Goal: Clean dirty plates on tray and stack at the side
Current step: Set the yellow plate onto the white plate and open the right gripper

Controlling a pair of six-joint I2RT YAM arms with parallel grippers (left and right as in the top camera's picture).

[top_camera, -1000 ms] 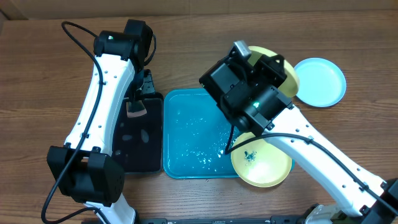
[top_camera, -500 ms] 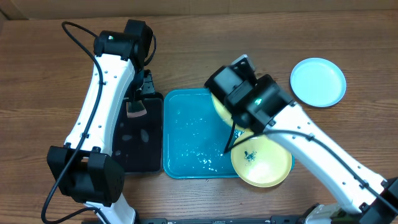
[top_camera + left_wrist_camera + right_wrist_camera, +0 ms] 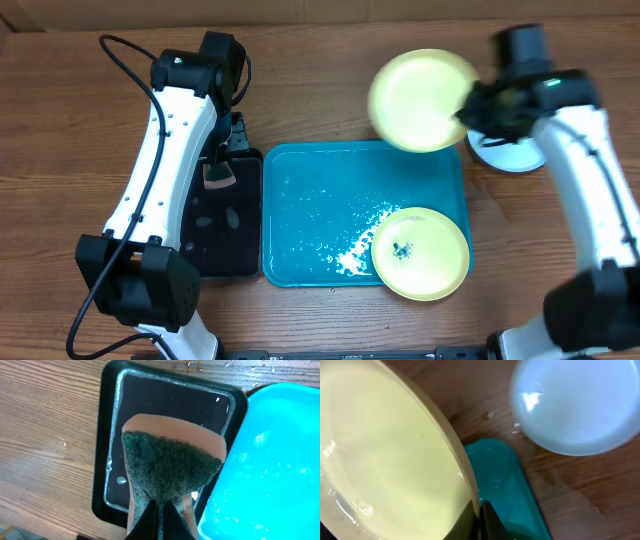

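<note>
**Sponge pinched above the black tray**

The left fingers (image 3: 147,522) are closed together on the lower end of a sponge (image 3: 172,465), which fans out wider away from them. Its dark green scouring face is toward the camera, and its peach foam layer shows as a band along the far edge. Behind the sponge lies a black tray (image 3: 102,460) with a glossy wet floor, a thin pale film along its inner rim and a small bubble near its left wall. Just beside it on the right is the turquoise tray (image 3: 270,460), wet and flecked with white. Both rest on a wooden surface (image 3: 45,435), with droplets (image 3: 210,364) near the top edge.
</note>
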